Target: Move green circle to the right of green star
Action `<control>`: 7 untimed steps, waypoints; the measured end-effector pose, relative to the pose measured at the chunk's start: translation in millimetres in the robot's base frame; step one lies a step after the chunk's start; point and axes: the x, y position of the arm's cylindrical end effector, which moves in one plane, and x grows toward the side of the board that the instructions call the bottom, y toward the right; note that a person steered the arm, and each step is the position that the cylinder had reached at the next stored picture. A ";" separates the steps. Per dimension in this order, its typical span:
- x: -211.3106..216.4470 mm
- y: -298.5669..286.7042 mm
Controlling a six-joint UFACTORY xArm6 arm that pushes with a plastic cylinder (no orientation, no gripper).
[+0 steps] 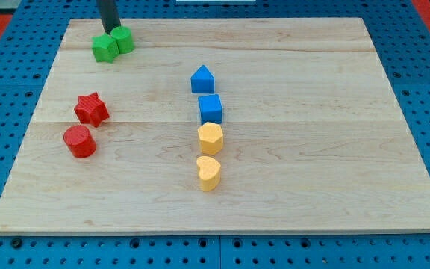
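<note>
One camera looks down obliquely over the whole board (275,67).

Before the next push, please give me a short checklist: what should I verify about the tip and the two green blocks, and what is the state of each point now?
1. My tip visible at the green pair: ok.
2. Green circle right of green star: ok, slightly higher.
3. Greens touching: ok.
4. Tip touching the circle: cannot tell.
5. Red star and red cylinder far from the greens: ok.
</note>
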 end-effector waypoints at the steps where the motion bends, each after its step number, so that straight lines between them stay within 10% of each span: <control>1: 11.5 0.0; 7: 37.0 61.1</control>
